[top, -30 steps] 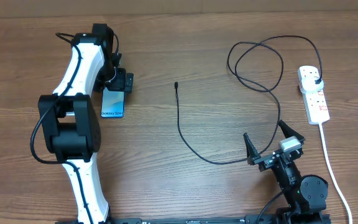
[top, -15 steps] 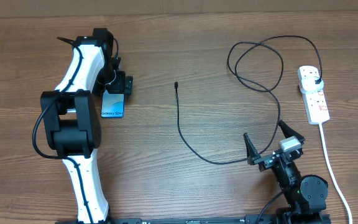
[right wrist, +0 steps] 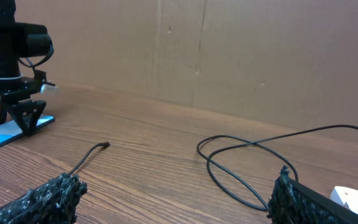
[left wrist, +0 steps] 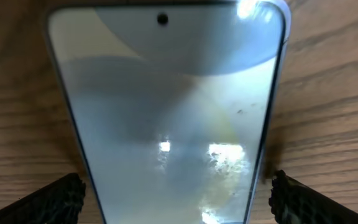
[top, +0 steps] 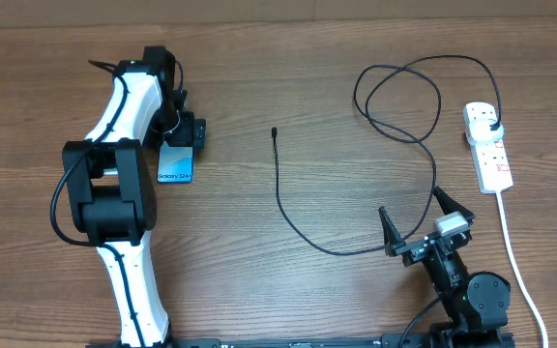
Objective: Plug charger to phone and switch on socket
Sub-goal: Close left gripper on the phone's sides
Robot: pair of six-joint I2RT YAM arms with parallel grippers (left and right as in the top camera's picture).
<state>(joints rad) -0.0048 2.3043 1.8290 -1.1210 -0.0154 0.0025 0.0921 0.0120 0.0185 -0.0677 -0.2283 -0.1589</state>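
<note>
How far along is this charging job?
Done: the adapter looks seated in the socket. In hand: the open left pincer straddles the phone, not gripping. Remaining: the cable tip lies loose on the table, apart from the phone; right pincer open, empty; switch state unreadable.

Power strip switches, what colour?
Red switches on the white power strip; the overhead view shows them best.

A wood-grain table [top: 288,290] (brown, evenly lit) backs onto a plain tan cardboard wall [right wrist: 229,50].
</note>
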